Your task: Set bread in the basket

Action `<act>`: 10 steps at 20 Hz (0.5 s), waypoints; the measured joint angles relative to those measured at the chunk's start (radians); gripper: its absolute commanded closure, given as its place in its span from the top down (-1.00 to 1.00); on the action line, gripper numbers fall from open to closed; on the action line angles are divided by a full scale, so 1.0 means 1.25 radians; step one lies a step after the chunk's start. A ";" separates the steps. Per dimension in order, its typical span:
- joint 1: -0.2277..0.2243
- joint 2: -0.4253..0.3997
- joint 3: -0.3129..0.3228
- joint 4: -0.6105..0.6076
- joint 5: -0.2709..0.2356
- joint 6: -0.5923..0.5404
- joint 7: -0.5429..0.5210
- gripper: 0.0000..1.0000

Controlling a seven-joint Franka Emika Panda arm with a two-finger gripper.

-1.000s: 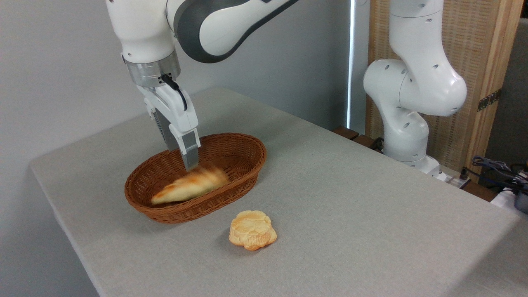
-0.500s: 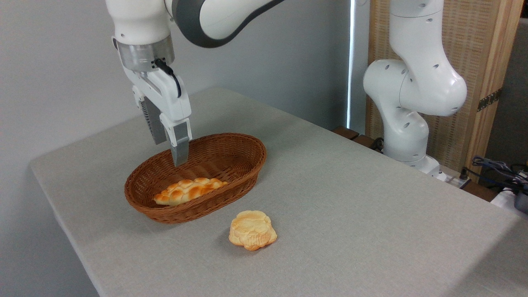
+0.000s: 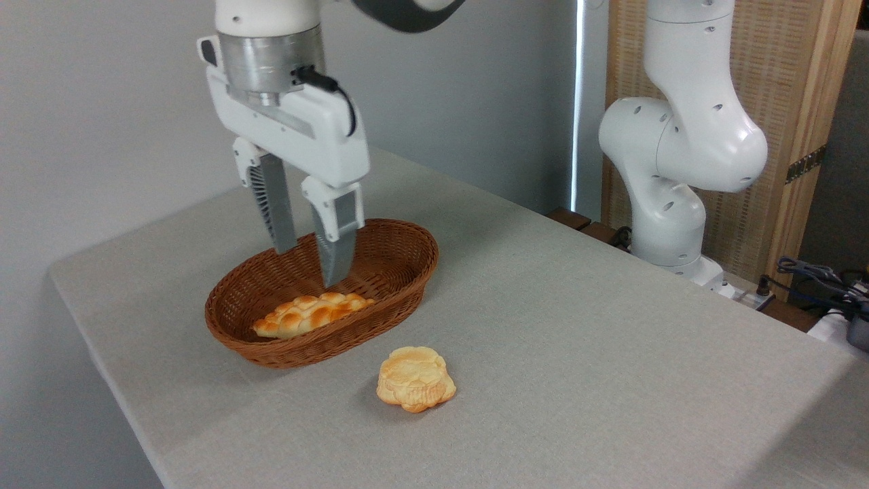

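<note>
Two fingers of the gripper [image 3: 309, 268] hang spread apart with nothing between them, poised above the back half of the basket [image 3: 400, 234] and clear of everything below; from where I stand the hand is plainly let go, holding nothing. Just under and a little in front of those fingertips lies the bread [image 3: 311, 314], the long braided loaf with its glossy orange-brown crust, resting on the woven floor of the basket toward the near rim, one tapered end pointing left and the other toward the middle. It sits wholly inside the wicker wall, no part draped over the edge that I can see. Outside the basket, on the grey table [image 3: 611, 339] just in front and to the right, is a smaller round pale bun [image 3: 415, 388], apart from the rim and untouched. I'd judge the job essentially finished: loaf in, grip released. All that looks left is for the arm to lift clear without catching the basket rim, and I'd say the bun is no part of it.
</note>
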 measured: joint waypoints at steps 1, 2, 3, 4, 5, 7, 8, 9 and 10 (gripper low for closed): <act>-0.011 -0.005 0.030 0.009 0.000 -0.032 0.027 1.00; -0.016 -0.011 0.054 0.019 0.000 -0.064 0.055 1.00; -0.018 -0.017 0.068 0.028 0.000 -0.094 0.074 1.00; -0.020 -0.025 0.076 0.034 0.000 -0.123 0.086 1.00; -0.026 -0.033 0.079 0.036 0.000 -0.152 0.090 1.00; -0.052 -0.038 0.077 0.036 0.000 -0.178 0.090 1.00; -0.062 -0.037 0.076 0.036 0.000 -0.179 0.089 1.00; -0.069 -0.036 0.076 0.036 0.000 -0.179 0.089 1.00; -0.070 -0.035 0.076 0.036 0.000 -0.179 0.089 1.00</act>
